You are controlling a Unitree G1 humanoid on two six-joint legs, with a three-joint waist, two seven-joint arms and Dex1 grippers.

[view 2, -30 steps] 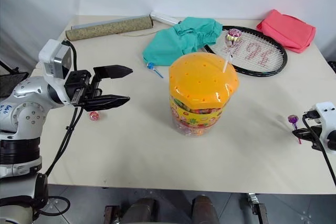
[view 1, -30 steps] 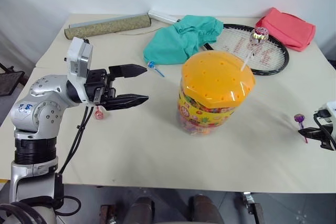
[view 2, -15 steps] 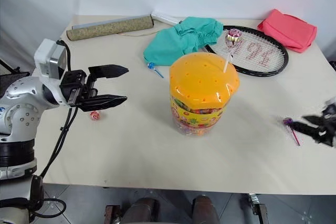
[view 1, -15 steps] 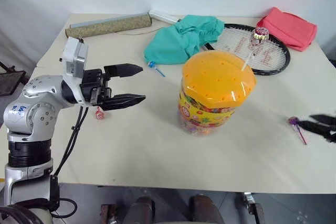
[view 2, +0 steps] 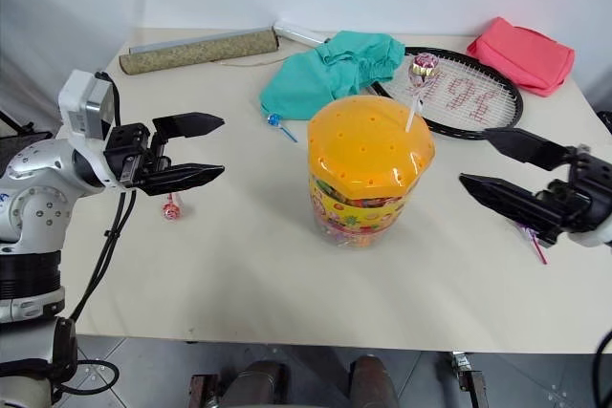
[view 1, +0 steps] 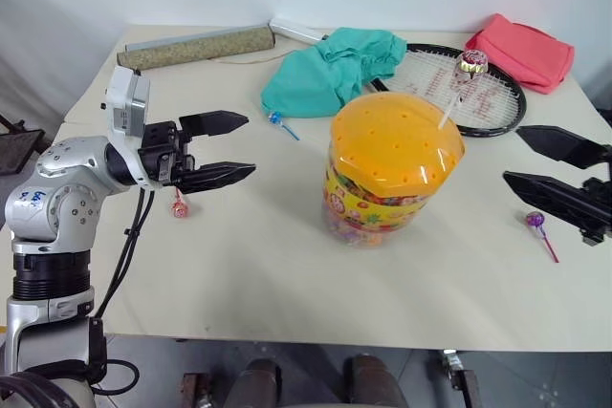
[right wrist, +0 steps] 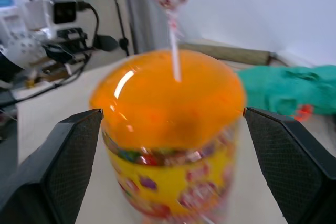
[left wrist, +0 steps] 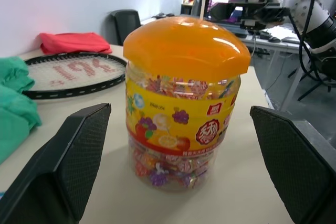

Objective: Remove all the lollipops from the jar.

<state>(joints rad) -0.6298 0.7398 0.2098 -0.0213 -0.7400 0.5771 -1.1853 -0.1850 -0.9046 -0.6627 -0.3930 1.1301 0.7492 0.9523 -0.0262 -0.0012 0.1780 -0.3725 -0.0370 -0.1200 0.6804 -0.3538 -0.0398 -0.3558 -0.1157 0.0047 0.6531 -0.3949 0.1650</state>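
Observation:
The jar [view 1: 392,174], clear with an orange holed lid and a yellow candy label, stands mid-table. One lollipop [view 1: 471,64] with a shiny wrapper sticks up from the lid's far right side. A purple lollipop [view 1: 535,221] lies on the table to the jar's right, a red one [view 1: 179,207] to its left and a blue one [view 1: 275,118] by the green cloth. My left gripper [view 1: 249,145] hangs open left of the jar, pointing at it. My right gripper [view 1: 513,154] is open and empty right of the jar, above the purple lollipop. Both wrist views face the jar [left wrist: 184,108].
Behind the jar lie a tennis racket [view 1: 483,93], a crumpled green cloth [view 1: 330,64], a red pouch [view 1: 531,50] and a rolled mat [view 1: 196,47]. The table's front edge [view 1: 316,339] runs close below the jar.
My right gripper has opened and left the purple lollipop on the table, then risen and swung in toward the jar. The left gripper has stayed about where it was, open.

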